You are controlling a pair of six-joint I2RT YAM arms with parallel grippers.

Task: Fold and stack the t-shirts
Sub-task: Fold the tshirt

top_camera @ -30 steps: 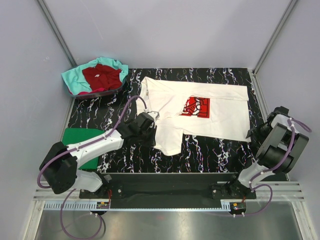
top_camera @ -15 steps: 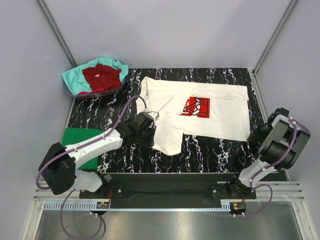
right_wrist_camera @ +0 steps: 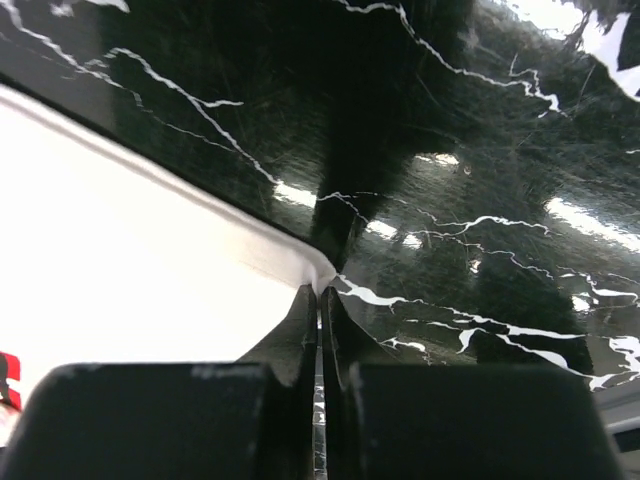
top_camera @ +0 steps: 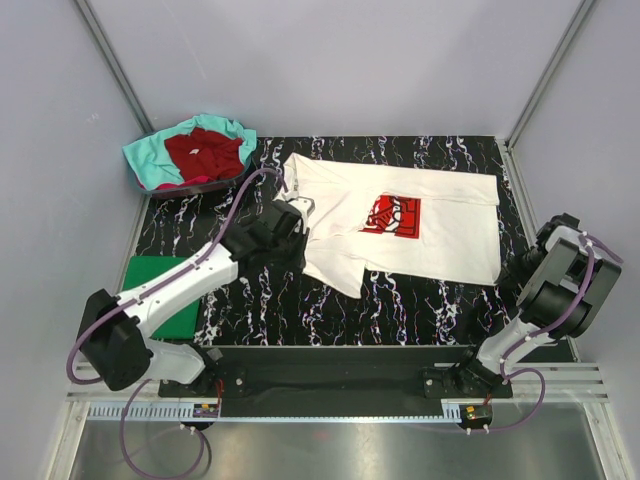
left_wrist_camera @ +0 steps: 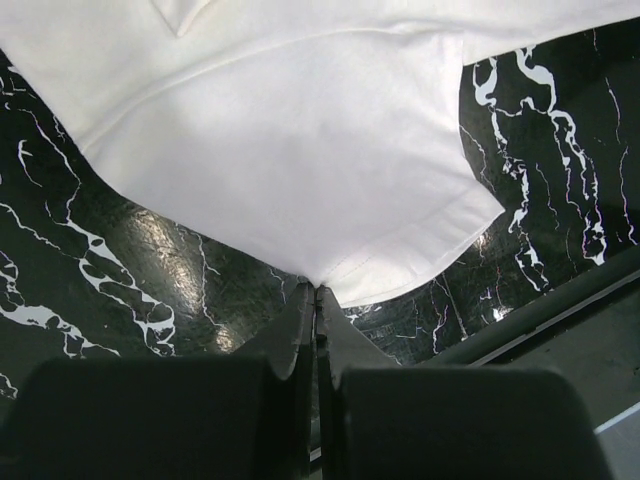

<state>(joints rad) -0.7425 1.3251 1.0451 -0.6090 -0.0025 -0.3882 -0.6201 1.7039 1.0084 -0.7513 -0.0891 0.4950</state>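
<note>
A white t-shirt (top_camera: 440,215) with a red chest print (top_camera: 392,215) lies spread on the black marble table (top_camera: 420,305). My left gripper (top_camera: 302,232) is shut on the edge of its near-left sleeve; the left wrist view shows the gripper (left_wrist_camera: 318,290) pinching the hem of the white cloth (left_wrist_camera: 300,150). My right gripper (top_camera: 506,272) is shut on the shirt's near-right bottom corner, and the right wrist view shows this gripper (right_wrist_camera: 322,290) nipping the white corner (right_wrist_camera: 120,260). A folded green t-shirt (top_camera: 158,290) lies at the near left.
A basket (top_camera: 190,185) at the far left holds the teal t-shirt (top_camera: 150,155) and the dark red t-shirt (top_camera: 205,150). Grey walls close in the left, right and back. A black rail (top_camera: 340,365) runs along the table's near edge.
My left gripper has moved away from me and slightly left, pulling the sleeve with it. The right gripper has closed on the corner, barely moved.
</note>
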